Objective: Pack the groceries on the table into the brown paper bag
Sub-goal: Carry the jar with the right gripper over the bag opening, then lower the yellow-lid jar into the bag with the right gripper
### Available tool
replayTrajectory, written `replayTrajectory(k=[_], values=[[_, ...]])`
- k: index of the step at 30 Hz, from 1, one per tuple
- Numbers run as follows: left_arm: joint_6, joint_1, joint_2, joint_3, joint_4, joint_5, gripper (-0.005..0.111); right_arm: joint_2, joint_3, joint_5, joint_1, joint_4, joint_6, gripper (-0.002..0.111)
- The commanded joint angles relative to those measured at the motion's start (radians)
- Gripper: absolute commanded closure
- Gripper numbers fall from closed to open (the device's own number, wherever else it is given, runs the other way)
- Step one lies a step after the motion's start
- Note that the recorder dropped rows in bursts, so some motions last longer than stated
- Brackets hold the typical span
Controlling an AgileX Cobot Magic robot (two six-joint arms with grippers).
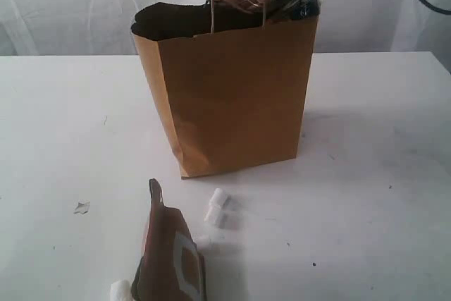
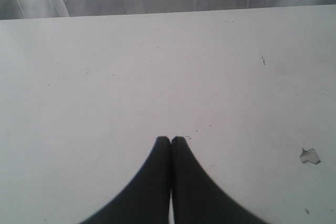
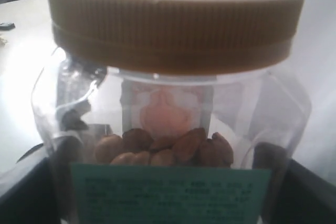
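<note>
Jar [image 3: 168, 129]: rigid, slick, part-full, likely mid-weight; R jaws grip its body under lid [image 3: 173, 19], above bag [image 1: 225, 103]. L jaws closed, empty.

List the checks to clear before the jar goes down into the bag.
1. Grip: the right gripper has the clear jar between its fingers: ok.
2. The mustard lid sits flat on the jar: ok.
3. Alignment: in the exterior view the jar hangs over the open mouth of the brown paper bag: ok.
4. The bag stands upright on the table: ok.
5. Room inside: a dark packet end sticks out at one corner and the inside is hidden: cannot tell.
6. The left gripper is shut, empty, and over bare table with no bag in its view: ok.
</note>
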Motion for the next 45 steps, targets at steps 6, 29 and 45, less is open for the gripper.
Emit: replayTrajectory(k=[6, 29, 45], values=[[-0.002, -0.001, -0.005, 0.003, -0.001, -0.004, 0.107, -0.014, -0.078, -0.028, 0.005, 0.151, -0.108, 0.108], [-0.002, -0.001, -0.005, 0.003, -0.001, -0.004, 0.107, -0.122, -0.139, 0.271, -0.117, -0.215, 0.142, 0.108], [-0.002, -0.001, -0.005, 0.003, -0.001, -0.004, 0.107, 0.060, -0.139, 0.086, -0.005, -0.013, -0.002, 0.108]])
